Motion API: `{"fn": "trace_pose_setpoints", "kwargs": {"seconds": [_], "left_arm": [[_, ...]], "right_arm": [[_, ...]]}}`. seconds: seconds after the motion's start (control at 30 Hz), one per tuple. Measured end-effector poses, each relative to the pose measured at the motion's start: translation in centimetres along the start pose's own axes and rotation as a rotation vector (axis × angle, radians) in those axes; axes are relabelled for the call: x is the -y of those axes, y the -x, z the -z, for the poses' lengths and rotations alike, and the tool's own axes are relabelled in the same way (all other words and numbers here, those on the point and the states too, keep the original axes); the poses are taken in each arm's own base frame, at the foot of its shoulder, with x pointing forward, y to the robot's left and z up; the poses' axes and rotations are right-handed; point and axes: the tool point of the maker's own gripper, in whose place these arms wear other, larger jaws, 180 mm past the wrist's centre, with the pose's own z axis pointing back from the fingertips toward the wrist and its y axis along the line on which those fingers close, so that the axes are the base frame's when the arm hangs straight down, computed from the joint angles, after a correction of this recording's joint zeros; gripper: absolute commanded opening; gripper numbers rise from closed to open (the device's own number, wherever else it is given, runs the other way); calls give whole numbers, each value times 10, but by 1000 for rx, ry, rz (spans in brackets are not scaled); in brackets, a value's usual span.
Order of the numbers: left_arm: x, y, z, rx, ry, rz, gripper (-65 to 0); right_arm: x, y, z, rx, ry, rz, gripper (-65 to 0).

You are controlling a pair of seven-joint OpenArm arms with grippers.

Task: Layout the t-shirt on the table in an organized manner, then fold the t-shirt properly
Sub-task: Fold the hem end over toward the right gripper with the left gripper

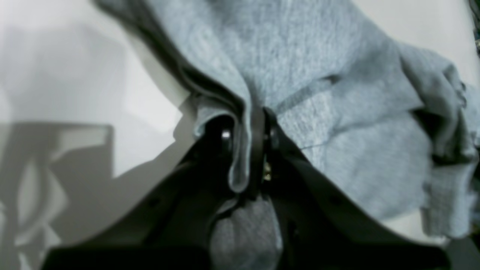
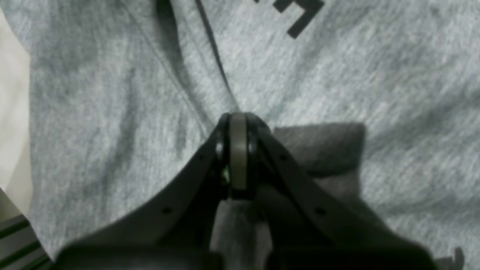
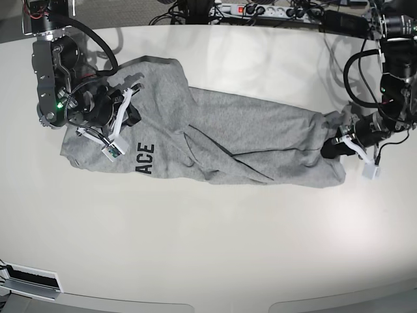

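Observation:
The grey t-shirt (image 3: pixel 247 137) lies stretched in a long crumpled band across the off-white table (image 3: pixel 208 248), with black letters "ACE" (image 3: pixel 144 158) showing near its left end. My right gripper (image 3: pixel 127 107) is at the shirt's left end; in the right wrist view it (image 2: pixel 238 117) is shut, pinching the grey cloth (image 2: pixel 93 112) below a black letter (image 2: pixel 300 15). My left gripper (image 3: pixel 330 145) is at the shirt's bunched right end; in the left wrist view it (image 1: pixel 256 112) is shut on a fold of the shirt (image 1: pixel 318 56) above the table (image 1: pixel 56 75).
Cables and a power strip (image 3: pixel 273 10) run along the table's far edge. A white bracket (image 3: pixel 29 280) sits at the front left corner. A bare strip of table (image 2: pixel 13 112) shows left of the shirt in the right wrist view.

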Motion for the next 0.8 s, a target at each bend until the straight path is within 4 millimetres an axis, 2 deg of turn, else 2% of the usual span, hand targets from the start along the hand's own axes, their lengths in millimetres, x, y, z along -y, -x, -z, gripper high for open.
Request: {"fn": "trace_pose_setpoints", "kwargs": {"seconds": [0.2,0.4,0.6,0.7,0.8], "left_arm": [[3,-13,-5,-80,10,11,-650],[-23,-29,-31,-87,-58,32,-650],[-32,-34,-44,-88,-73,25,-650],[-26,-38,-50,-80,-17,46,-650],[-14,-47,-59,-75,47,49,-650]], "right_arm": [[0,0,0,-2,-2,1,-650],[0,-1,0,0,0,-1,-650],[4,-22,-3,48,-9,1,-650],[3,-32,-4,81,-27,12,-650],[3,-31,-4,78,-26,11,-650]]}}
